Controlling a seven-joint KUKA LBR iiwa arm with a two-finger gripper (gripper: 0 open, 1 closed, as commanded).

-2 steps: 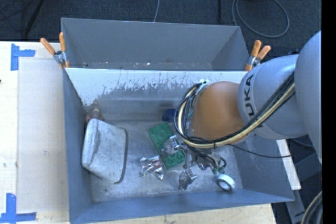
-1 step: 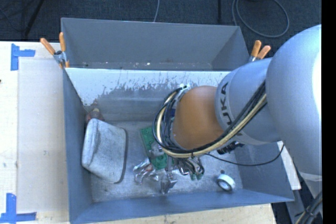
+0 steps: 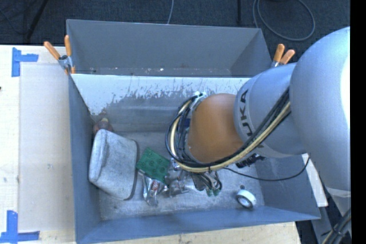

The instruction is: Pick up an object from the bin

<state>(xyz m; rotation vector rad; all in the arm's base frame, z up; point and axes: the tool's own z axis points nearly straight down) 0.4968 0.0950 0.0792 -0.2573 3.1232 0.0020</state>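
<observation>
My gripper [image 3: 186, 183] hangs low over the front middle of the bin, under the arm's orange cover. A flat green piece [image 3: 151, 162] with small pale dots lies just to its left, touching or nearly touching it. In front of that lies a small shiny metal and clear-wrapped thing [image 3: 151, 190], close to the gripper's left side. A bit of green [image 3: 213, 192] peeks out at the gripper's right. What is under the gripper is hidden.
A grey padded cloth-like block [image 3: 111, 163] fills the left of the bin floor. A small white tape roll [image 3: 246, 199] lies at the front right. A small brown thing [image 3: 103, 122] sits by the left wall. The arm covers the bin's right half.
</observation>
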